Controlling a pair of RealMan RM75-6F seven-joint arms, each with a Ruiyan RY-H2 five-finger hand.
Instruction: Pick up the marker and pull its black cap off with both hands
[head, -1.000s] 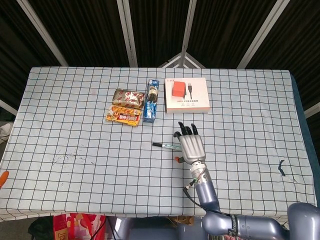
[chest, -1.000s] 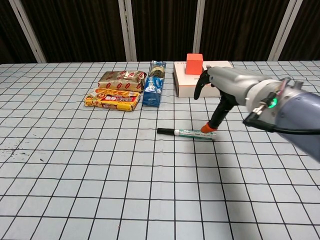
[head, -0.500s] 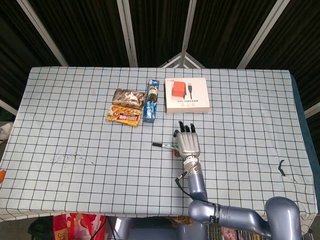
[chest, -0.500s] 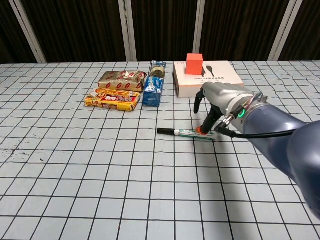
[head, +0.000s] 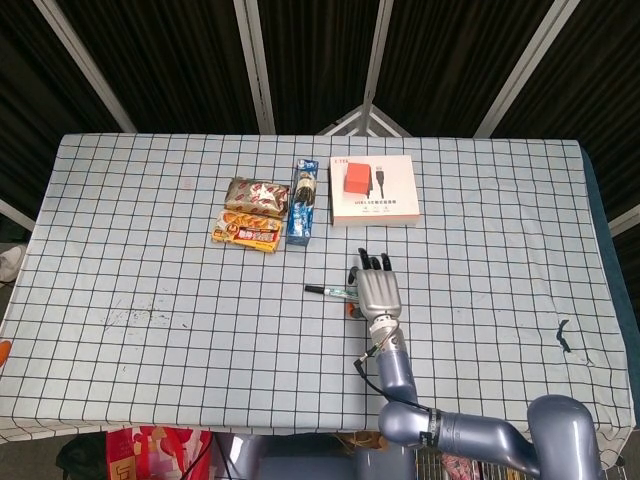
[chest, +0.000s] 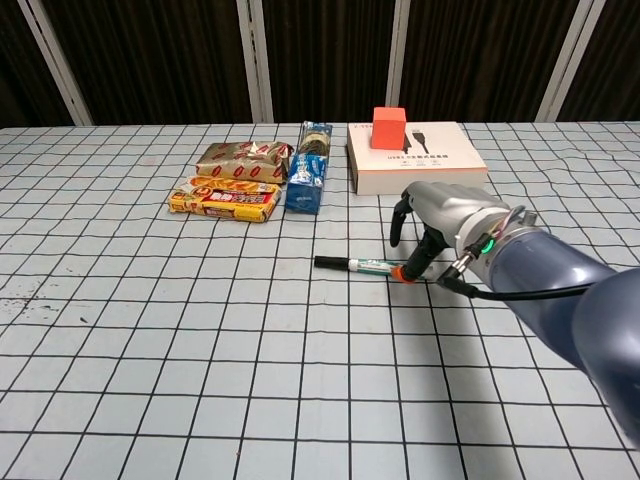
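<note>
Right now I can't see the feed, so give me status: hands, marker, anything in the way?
Right hand down on marker, grip not confirmed. Left hand out of view. Black cap on, marker flat on table. Nothing in the way.

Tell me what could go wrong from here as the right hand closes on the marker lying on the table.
The right hand covers the marker's tail end with an orange-tipped finger at the barrel; the marker lies flat on the tablecloth, so it could roll or get nudged aside rather than lifted. The black cap points toward the robot's left, but no left hand is in view, so the two-handed pull may be delayed. Contact cannot be confirmed from either view.
</note>
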